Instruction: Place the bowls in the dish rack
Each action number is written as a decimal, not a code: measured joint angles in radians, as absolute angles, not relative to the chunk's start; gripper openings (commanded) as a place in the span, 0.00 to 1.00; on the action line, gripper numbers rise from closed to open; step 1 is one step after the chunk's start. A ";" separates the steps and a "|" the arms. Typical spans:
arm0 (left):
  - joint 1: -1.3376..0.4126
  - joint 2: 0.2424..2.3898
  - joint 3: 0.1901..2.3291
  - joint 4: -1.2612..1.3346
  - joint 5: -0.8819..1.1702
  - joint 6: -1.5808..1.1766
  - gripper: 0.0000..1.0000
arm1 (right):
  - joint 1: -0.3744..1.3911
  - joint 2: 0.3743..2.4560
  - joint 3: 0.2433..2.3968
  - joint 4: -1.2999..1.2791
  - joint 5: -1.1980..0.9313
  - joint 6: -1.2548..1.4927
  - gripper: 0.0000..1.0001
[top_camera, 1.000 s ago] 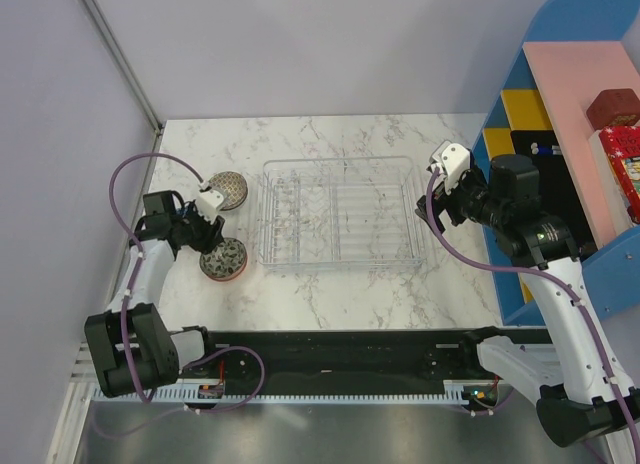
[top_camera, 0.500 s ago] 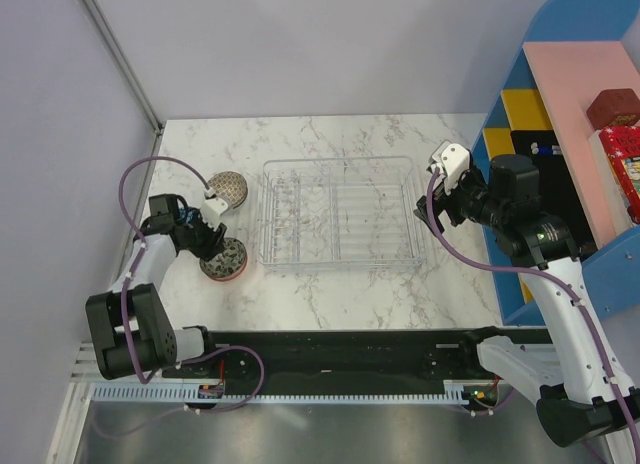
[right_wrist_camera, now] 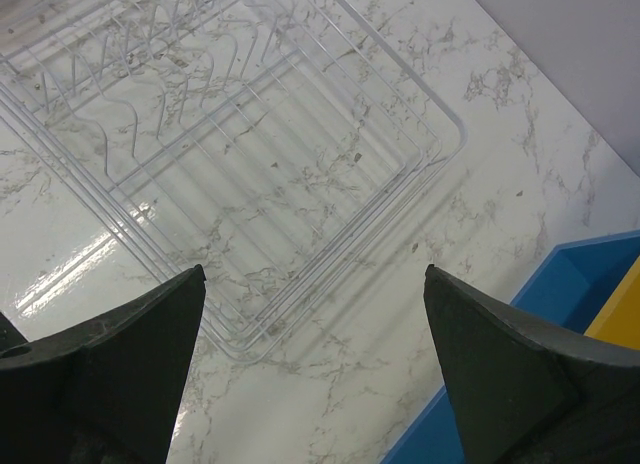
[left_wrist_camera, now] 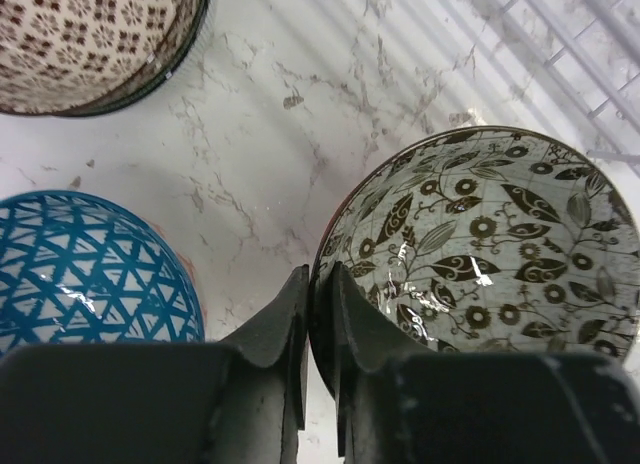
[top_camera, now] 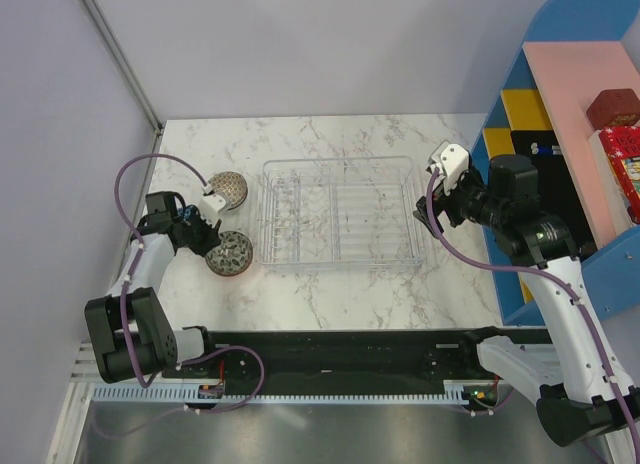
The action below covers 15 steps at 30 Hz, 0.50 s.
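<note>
My left gripper (left_wrist_camera: 320,284) is shut on the near rim of a bowl with a dark leaf pattern inside (left_wrist_camera: 490,254), one finger inside and one outside. In the top view this bowl (top_camera: 232,254) sits just left of the dish rack (top_camera: 338,267), with the left gripper (top_camera: 207,236) at its left edge. A blue lattice bowl (left_wrist_camera: 80,274) lies close on the left, and a beige patterned bowl (left_wrist_camera: 90,34) (top_camera: 228,191) is farther back. The clear dish rack holds nothing. My right gripper (right_wrist_camera: 315,284) (top_camera: 445,169) hangs open above the rack's right corner (right_wrist_camera: 250,164).
A blue shelf unit (top_camera: 560,134) with yellow, pink and black panels stands along the right edge of the marble table, close behind the right arm. A grey wall borders the table on the left and at the back.
The left gripper has closed onto the leaf-patterned bowl's rim, and the bowl has shifted slightly right toward the rack. The right arm has not moved.
</note>
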<state>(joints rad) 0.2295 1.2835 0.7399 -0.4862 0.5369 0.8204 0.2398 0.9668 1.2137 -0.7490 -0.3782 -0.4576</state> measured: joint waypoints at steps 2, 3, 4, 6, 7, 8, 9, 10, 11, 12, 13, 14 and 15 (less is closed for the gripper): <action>0.229 1.266 0.747 -0.486 0.556 0.819 0.07 | 0.241 0.970 1.214 -0.750 -0.384 -0.457 0.98; 0.229 1.260 0.750 -0.487 0.557 0.819 0.06 | 0.241 0.972 1.214 -0.750 -0.385 -0.457 0.98; 0.229 1.257 0.753 -0.488 0.557 0.818 0.04 | 0.241 0.973 1.214 -0.750 -0.387 -0.456 0.97; 0.229 1.254 0.754 -0.489 0.557 0.818 0.04 | 0.241 0.976 1.214 -0.750 -0.388 -0.456 0.98; 0.229 1.254 0.754 -0.490 0.557 0.818 0.04 | 0.241 0.977 1.214 -0.751 -0.388 -0.456 0.98; 0.229 1.254 0.754 -0.490 0.557 0.818 0.04 | 0.241 0.977 1.214 -0.751 -0.389 -0.456 0.98; 0.229 1.253 0.754 -0.490 0.557 0.818 0.04 | 0.241 0.978 1.214 -0.752 -0.389 -0.456 0.97; 0.229 1.254 0.755 -0.490 0.556 0.818 0.04 | 0.241 0.978 1.214 -0.754 -0.390 -0.456 0.98; 0.229 1.254 0.755 -0.490 0.556 0.818 0.04 | 0.241 0.978 1.214 -0.756 -0.392 -0.456 0.98; 0.229 1.254 0.754 -0.490 0.555 0.818 0.04 | 0.241 0.978 1.214 -0.757 -0.392 -0.456 0.98; 0.229 1.254 0.754 -0.490 0.554 0.818 0.07 | 0.241 0.978 1.214 -0.758 -0.393 -0.456 0.97; 0.230 1.254 0.754 -0.490 0.553 0.818 0.09 | 0.241 0.979 1.214 -0.758 -0.395 -0.456 0.98; 0.230 1.254 0.755 -0.490 0.553 0.817 0.10 | 0.241 0.979 1.214 -0.758 -0.397 -0.456 0.98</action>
<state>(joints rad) 0.2298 1.2545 0.7547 -0.4896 0.5526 0.8173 0.2405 0.9794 1.2137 -0.7578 -0.3965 -0.4561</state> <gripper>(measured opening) 0.085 0.975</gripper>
